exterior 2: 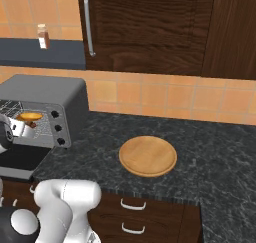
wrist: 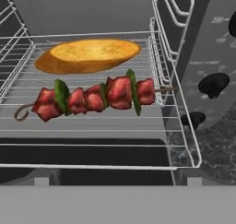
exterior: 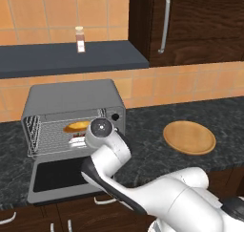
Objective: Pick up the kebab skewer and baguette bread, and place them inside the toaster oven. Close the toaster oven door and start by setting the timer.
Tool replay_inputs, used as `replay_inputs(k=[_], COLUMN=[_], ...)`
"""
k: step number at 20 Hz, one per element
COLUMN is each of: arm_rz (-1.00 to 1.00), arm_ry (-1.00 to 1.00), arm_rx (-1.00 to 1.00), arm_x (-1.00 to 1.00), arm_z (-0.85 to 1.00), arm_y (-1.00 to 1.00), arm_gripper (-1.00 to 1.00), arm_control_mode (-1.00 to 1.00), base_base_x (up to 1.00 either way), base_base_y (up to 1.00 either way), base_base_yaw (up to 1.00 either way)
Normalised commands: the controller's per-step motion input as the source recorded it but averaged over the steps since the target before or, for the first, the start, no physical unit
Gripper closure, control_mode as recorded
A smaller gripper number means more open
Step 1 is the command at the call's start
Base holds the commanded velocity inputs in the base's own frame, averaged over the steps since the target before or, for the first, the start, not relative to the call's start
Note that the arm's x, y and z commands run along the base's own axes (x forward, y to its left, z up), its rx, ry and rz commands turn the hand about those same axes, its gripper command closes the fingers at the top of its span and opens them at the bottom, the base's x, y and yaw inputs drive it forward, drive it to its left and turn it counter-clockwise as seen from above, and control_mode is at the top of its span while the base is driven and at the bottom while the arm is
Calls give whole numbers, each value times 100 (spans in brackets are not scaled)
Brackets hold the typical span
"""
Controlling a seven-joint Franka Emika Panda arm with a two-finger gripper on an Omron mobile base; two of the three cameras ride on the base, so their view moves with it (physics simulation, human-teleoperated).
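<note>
A: Where are the skewer and bread?
B: Both lie on the wire rack (wrist: pixel 184 126) inside the oven (exterior: pixel 71 100). The bread (wrist: pixel 87 55) sits toward the back; the skewer (wrist: pixel 94 98) lies just in front of it, roughly parallel, with red meat chunks and green slices along its stick.

A: Is the door shut?
B: No. The door (exterior: pixel 59 176) hangs down open in front of the oven, its dark glass facing up.

A: And the gripper?
B: It sits at the oven mouth, hidden behind the wrist; its jaws stand wide apart, holding nothing.

A: Anything else nearby?
B: Black knobs (wrist: pixel 213 84) line the oven's right panel. A round wooden board (exterior 2: pixel 148 155) rests on the dark counter (exterior 2: pixel 220 157), well to the right.
</note>
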Motion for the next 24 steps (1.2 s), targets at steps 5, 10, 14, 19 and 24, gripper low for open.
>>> replay_inputs(k=[5,10,14,19,24], arm_rz=[0,0,0,0,0], arm_ry=[-1,-4,-2,-4,-9], arm_rx=[0,0,0,0,0], arm_x=[7,18,18,20,27], arm_z=[-18,-15,-6,-11,-17], arm_y=[11,9,1,1,11], arm_gripper=[-100,-100,-100,-100,-100], arm_control_mode=[-100,-100,-100,-100,-100], base_base_x=[0,0,0,0,0], base_base_y=[0,0,0,0,0], base_base_yaw=[0,0,0,0,0])
